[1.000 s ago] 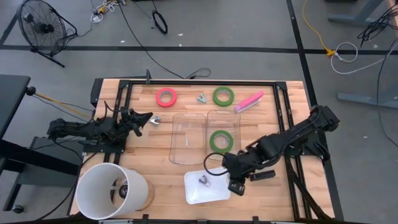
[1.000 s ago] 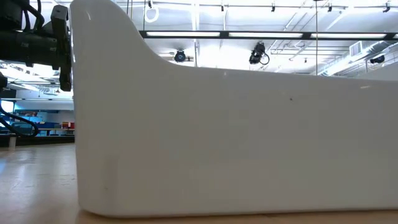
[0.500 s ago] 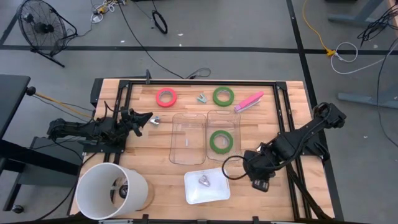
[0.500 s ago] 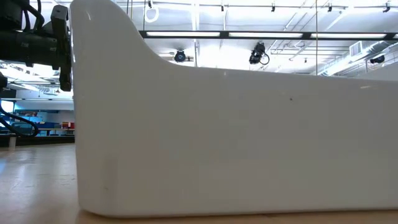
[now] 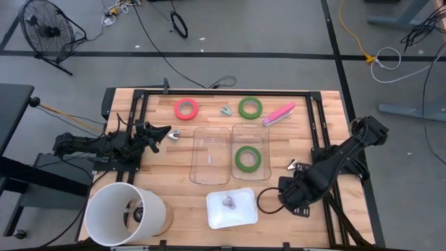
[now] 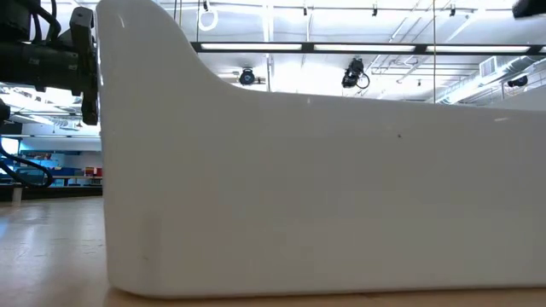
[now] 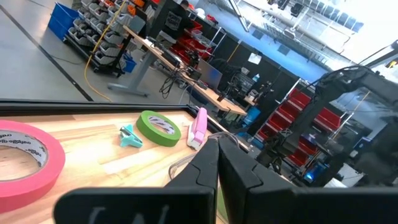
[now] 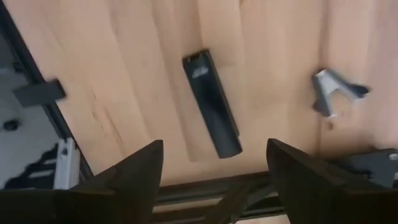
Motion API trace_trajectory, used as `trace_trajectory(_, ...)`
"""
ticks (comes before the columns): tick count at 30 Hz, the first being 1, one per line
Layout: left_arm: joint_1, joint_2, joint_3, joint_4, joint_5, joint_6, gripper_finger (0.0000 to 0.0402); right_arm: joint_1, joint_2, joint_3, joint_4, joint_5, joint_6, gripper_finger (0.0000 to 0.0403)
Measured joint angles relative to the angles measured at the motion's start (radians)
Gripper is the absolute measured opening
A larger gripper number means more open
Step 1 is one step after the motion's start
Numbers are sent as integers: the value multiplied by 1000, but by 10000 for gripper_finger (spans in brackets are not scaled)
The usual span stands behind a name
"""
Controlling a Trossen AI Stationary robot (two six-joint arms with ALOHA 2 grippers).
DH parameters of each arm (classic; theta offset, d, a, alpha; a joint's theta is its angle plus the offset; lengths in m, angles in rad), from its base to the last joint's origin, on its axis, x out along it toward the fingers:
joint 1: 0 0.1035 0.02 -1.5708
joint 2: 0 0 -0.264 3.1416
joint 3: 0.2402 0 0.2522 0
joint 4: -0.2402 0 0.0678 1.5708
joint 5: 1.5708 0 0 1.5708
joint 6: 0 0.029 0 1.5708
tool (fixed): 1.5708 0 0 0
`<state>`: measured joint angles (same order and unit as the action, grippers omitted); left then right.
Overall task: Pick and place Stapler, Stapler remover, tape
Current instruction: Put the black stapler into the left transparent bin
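My right gripper (image 5: 289, 199) is open and holds nothing. It hovers right of the white tray (image 5: 244, 217), fingers pointing down over a black stapler (image 8: 211, 112) that lies flat on the table. A silver staple remover (image 8: 336, 93) lies beside the stapler and also shows in the high view (image 5: 295, 165). Another silver remover (image 5: 228, 202) lies in the tray. One green tape ring (image 5: 248, 158) lies in a clear bin (image 5: 259, 132). A red ring (image 5: 186, 108), a green ring (image 5: 251, 107), a teal remover (image 5: 226, 109) and a pink stapler (image 5: 279, 113) lie at the far edge. My left gripper (image 5: 166, 134) is shut and rests at the left.
A second clear bin (image 5: 211, 155) stands left of the first. A white bucket (image 5: 125, 213) stands at the near left corner. A small silver piece (image 5: 175, 134) lies just off my left gripper's tips. A black frame rail (image 5: 322, 139) runs along the right side. The tray's wall (image 6: 324, 196) fills the low view.
My right gripper has drawn back from the white tray's right edge, going toward the table's right edge. The silver remover stays in the tray. The move has uncovered the second silver remover on the table at the right.
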<state>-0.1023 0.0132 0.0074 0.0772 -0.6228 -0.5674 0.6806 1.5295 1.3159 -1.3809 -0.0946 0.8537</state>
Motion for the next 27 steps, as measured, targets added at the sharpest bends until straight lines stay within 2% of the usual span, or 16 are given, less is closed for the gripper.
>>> trace_trajectory(9, 0, 0, 0, 0, 0, -24, 14, 27, 0, -221, 278, -49, -23, 277)
trace_trajectory(21, 0, 0, 0, 0, 0, -23, 14, 27, 0, -425, 476, -54, -25, 288)
trace_trajectory(27, 0, 0, 0, 0, 0, -23, 14, 26, 0, -507, 588, -63, 16, 279)
